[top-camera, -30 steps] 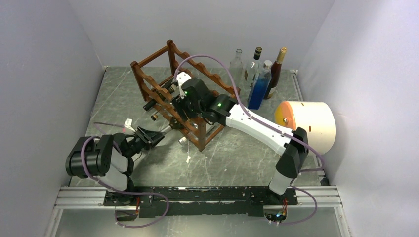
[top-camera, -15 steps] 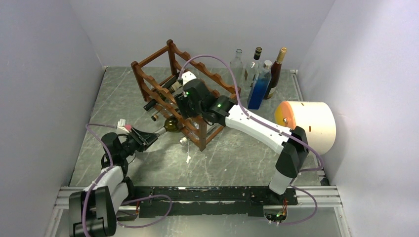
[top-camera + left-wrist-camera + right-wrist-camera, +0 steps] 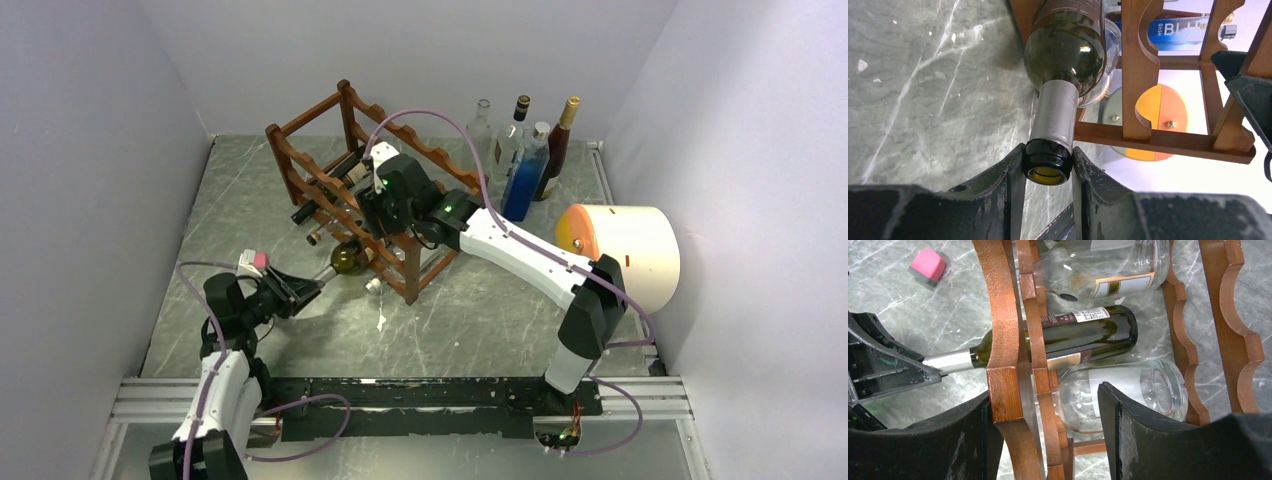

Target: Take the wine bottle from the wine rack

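The reddish-brown wine rack (image 3: pixel 300 165) stands mid-table, holding several bottles. A dark green wine bottle (image 3: pixel 348 257) with a silver-foiled neck lies in its lowest tier, shoulder and neck sticking out of the near-left side. My left gripper (image 3: pixel 316 281) is shut on the bottle's mouth, which the left wrist view shows clamped between the two fingers (image 3: pixel 1048 162). My right gripper (image 3: pixel 372 203) sits on top of the rack, open, jaws straddling the top rails (image 3: pixel 1004 340). The bottle's body (image 3: pixel 1083 335) lies below it.
Two clear glass bottles (image 3: pixel 1128 390) (image 3: pixel 1103 265) lie in the rack beside the green one, and dark bottles (image 3: pixel 325 200) lie higher up. Several bottles (image 3: pixel 525 165) stand at the back right. A cream and orange cylinder (image 3: pixel 625 250) lies at the right wall.
My left arm has pulled back toward the near left, and the green bottle has slid partly out of the rack with it. My right gripper has stayed on the rack's top.
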Controlling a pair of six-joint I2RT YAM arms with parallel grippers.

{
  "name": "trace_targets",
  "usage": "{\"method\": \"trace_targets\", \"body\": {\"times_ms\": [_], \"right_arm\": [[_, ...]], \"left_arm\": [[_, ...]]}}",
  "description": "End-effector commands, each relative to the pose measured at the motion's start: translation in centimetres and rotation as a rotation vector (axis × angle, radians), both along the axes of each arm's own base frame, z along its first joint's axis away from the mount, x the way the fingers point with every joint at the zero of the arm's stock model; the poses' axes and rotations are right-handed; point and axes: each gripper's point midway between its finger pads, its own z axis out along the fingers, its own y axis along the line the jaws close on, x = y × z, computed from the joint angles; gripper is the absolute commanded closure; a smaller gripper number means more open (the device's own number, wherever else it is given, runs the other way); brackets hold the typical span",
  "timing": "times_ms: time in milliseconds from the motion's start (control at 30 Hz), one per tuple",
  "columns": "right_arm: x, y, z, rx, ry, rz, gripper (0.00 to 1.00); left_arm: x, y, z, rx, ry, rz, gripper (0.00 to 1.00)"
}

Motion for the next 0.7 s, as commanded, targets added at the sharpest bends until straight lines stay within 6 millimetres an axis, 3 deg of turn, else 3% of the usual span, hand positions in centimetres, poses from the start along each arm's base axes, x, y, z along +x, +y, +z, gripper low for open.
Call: {"method": "trace_targets", "body": {"times_ms": [0,367,667], "right_arm": [[2.6,-2.4,2.1,0.008,-0.084,-0.077,0.34],[3.7,-3.5,2.3,0.015,-0.087,-0.049,0.33],[4.0,-3.3,2.0,0.027,-0.077,-0.025,0.32]], "left_arm": [[-0.3,0.4,0.7,-0.016,0.045,0.034,0.93],[-1.6,0.7,2.1,0.031,0.073,0.068,0.93],[-3.2,1.6,1.8,0.121,0.166,0.109,0.93]]}}
